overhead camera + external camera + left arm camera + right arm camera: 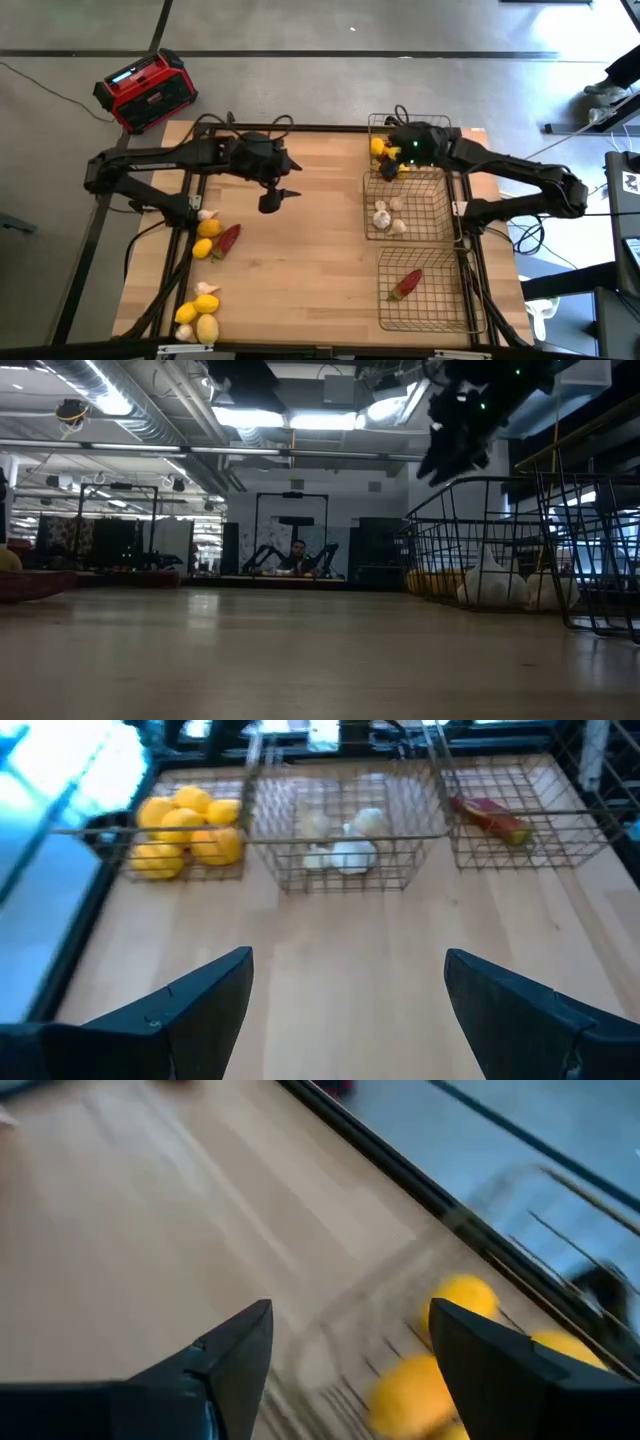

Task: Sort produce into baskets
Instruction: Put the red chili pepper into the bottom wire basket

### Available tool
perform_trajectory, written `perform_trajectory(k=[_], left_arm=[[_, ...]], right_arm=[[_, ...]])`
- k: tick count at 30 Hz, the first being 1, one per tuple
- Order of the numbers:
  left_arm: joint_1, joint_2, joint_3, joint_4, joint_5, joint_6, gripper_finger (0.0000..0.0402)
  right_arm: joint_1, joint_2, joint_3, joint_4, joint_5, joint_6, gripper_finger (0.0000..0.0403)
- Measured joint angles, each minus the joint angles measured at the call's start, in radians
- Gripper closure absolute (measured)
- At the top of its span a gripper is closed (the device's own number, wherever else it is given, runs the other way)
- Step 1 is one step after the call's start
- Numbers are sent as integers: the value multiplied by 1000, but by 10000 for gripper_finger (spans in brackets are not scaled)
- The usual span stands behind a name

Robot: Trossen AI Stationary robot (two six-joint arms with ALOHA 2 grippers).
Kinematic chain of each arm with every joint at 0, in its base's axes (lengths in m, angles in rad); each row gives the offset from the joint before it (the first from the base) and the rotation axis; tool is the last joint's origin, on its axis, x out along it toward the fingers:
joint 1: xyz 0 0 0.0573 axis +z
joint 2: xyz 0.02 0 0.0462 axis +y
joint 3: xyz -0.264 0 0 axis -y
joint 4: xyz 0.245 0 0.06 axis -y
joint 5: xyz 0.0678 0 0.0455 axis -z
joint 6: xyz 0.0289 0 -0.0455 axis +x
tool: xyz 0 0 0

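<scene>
Closest to the lens in the left wrist view are the two dark fingers (180, 1010) of the left gripper (272, 197), spread wide with only bare wooden table (310, 260) between them, so it's open and holding nothing. Straight ahead of it, well apart, the three wire baskets sit in a row: lemon basket (185, 870), garlic basket (345, 870), chili basket (530, 845). It's blurry, so I can't count the garlic bulbs (350, 850) properly.

The right gripper (408, 150) hangs over the lemon basket at the far end of the row. In its own view the jaws stand apart with nothing between them, and the lemons (415, 1390) lie just below and beside the fingertips, smeared by motion. From above, the arm covers most of that basket, so only a couple of lemons peek out.

Behind the left gripper, along the table's left edge, unsorted produce is still out: a garlic bulb (206, 214), lemons (206, 228) and a dark red chili (228, 239), then another cluster of lemons (198, 318) and garlic near the front corner, partly cut off by the frame rail.

The low view shows basket mesh with garlic (492, 585) behind it on the right; a person sits far off in the room.
</scene>
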Motion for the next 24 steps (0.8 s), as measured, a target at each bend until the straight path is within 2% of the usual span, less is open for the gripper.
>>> perform_trajectory(k=[4, 11, 17, 24], left_arm=[[3, -55, 0, -45, -52, -1, 76], [24, -126, 0, -100, -63, -66, 76], [22, -131, 0, -105, -63, -127, 76], [23, -125, 0, -87, -62, -147, 76]], right_arm=[[95, 2, 0, 88, 8, -9, 139], [227, 2, -34, 292, 18, -49, 139], [278, 11, -67, 418, 15, -68, 139], [302, 78, -136, 688, 14, -43, 139]])
